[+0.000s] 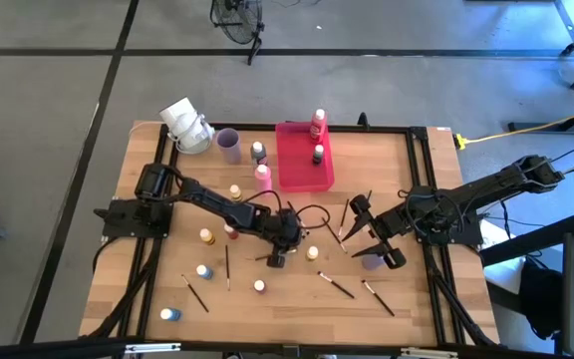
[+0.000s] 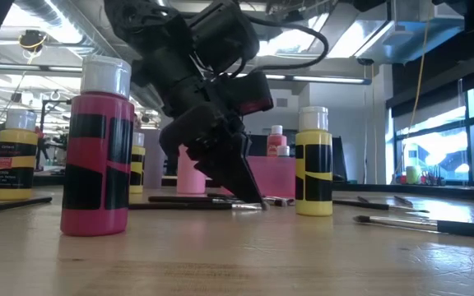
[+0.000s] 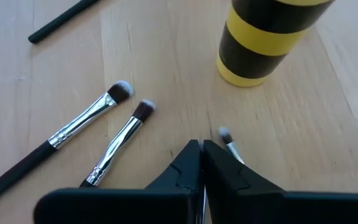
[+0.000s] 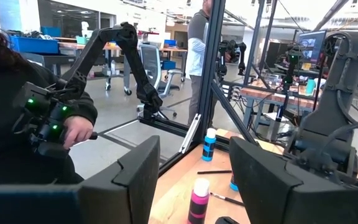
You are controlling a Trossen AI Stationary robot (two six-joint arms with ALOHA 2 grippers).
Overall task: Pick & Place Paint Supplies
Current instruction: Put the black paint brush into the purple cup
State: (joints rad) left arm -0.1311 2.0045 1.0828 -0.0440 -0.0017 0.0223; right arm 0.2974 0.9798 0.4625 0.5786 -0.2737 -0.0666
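Pinching what looks like a thin paintbrush (image 3: 226, 140) against the tabletop (image 1: 417, 299), the left gripper (image 3: 202, 149) has its fingers pressed together near the yellow paint bottle (image 3: 263, 37). The hold may catch only the brush's edge; lifting could let it slip or swing into the bottle. The right gripper (image 1: 379, 239) waits, fingers spread.

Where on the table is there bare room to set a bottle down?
Bare wood lies right of the pink-red tray, up to the table's right rail, and at the front left corner, beside the blue bottle. The middle is crowded: left gripper, right gripper, loose paintbrushes and bottles.
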